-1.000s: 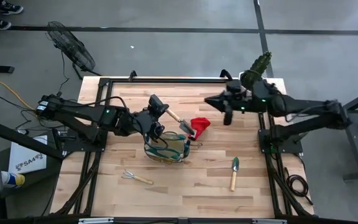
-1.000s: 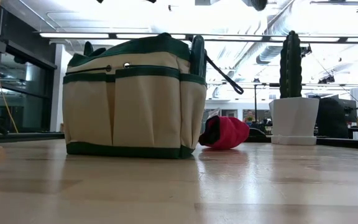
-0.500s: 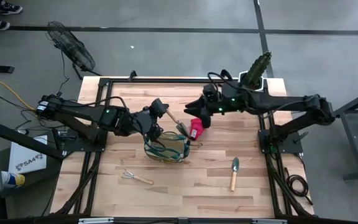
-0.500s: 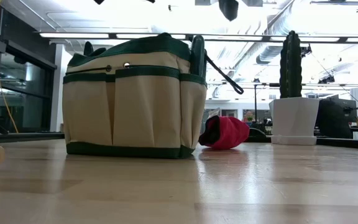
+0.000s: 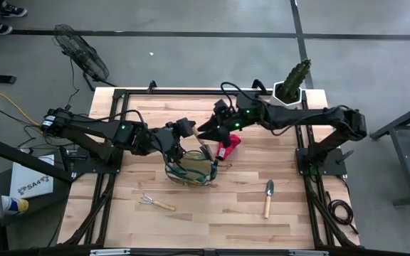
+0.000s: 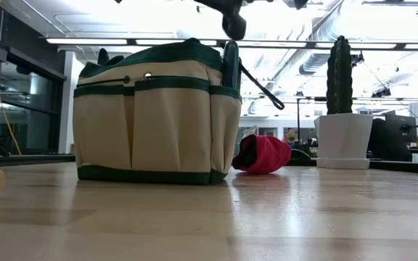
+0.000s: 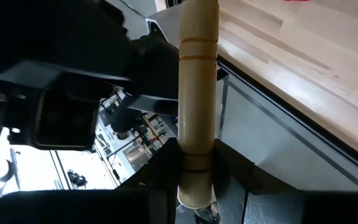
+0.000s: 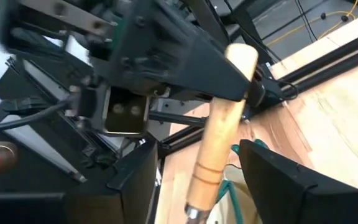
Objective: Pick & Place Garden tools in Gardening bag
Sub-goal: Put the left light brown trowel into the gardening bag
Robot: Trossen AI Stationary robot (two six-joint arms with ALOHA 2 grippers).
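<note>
Standing mid-table [image 5: 212, 213], the bag [image 5: 189, 171] is the mark for everything else; mouth up, ready for loading.

Left gripper [image 5: 184, 134] just above the bag's far rim, pinching a trowel [image 5: 203, 146] by its wooden handle, blade tipped down toward the bag's mouth. My guess: it is being fed in.

Right gripper [image 5: 208, 130] close beside that handle, fingers spread wide either side of it, not touching. Looks set to take or steady it.

Count, by the bag:
- Cactus [image 5: 292, 80]: one, far right corner, well apart.
- Trowels: two. One held; one [image 5: 267, 197] lying near right of the bag.
- Rake [image 5: 155, 203]: one, near side, slightly left.
- Red glove [image 5: 228, 147]: one, just beside the far right edge.
- Shears: none that I can tell.
</note>
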